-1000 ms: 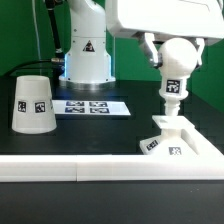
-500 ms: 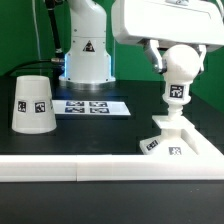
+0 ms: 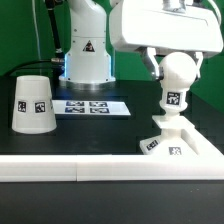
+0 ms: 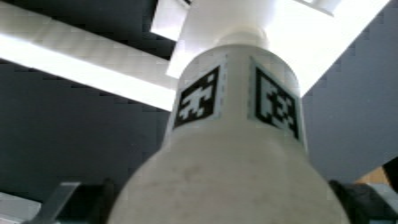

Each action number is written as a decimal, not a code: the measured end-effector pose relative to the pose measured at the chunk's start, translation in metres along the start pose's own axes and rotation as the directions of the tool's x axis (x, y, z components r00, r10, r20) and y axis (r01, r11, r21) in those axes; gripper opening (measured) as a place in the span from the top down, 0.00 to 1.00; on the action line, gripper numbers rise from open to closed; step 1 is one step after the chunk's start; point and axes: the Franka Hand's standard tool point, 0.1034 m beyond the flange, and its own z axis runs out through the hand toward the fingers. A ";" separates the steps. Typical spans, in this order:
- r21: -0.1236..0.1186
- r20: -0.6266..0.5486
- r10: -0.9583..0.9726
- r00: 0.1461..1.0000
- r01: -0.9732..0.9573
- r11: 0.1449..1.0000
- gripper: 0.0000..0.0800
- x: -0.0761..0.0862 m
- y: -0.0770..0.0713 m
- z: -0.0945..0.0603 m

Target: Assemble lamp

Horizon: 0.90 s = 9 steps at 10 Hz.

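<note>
My gripper (image 3: 176, 66) is shut on the ball of the white bulb (image 3: 178, 76) and holds it upright at the exterior view's right. The bulb's tagged neck (image 3: 172, 99) points down onto the raised middle of the stepped square base (image 3: 168, 136); I cannot tell if it is seated. In the wrist view the bulb (image 4: 228, 150) fills the frame between the dark fingers (image 4: 47, 203), with the base (image 4: 228, 18) beyond its neck. The tapered shade (image 3: 32, 103) stands mouth down at the exterior view's left, apart from the gripper.
The marker board (image 3: 91, 106) lies flat at the table's middle back. The robot's white pedestal (image 3: 86, 52) stands behind it. A white rail (image 3: 70, 170) runs along the table's front edge and turns up beside the base (image 3: 205, 140).
The gripper has come down with the bulb, bringing its neck closer onto the base. The arm's body has shifted a little. Shade and base have not moved.
</note>
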 end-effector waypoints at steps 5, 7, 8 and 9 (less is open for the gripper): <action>-0.023 -0.060 -0.004 0.998 0.002 1.000 0.28 0.000 -0.001 0.006; -0.026 -0.066 -0.004 0.998 0.002 1.000 0.22 0.001 0.000 0.006; -0.026 -0.066 -0.003 0.998 0.002 1.000 0.15 0.001 0.000 0.006; -0.026 -0.066 -0.003 0.998 0.002 1.000 0.15 0.001 0.000 0.006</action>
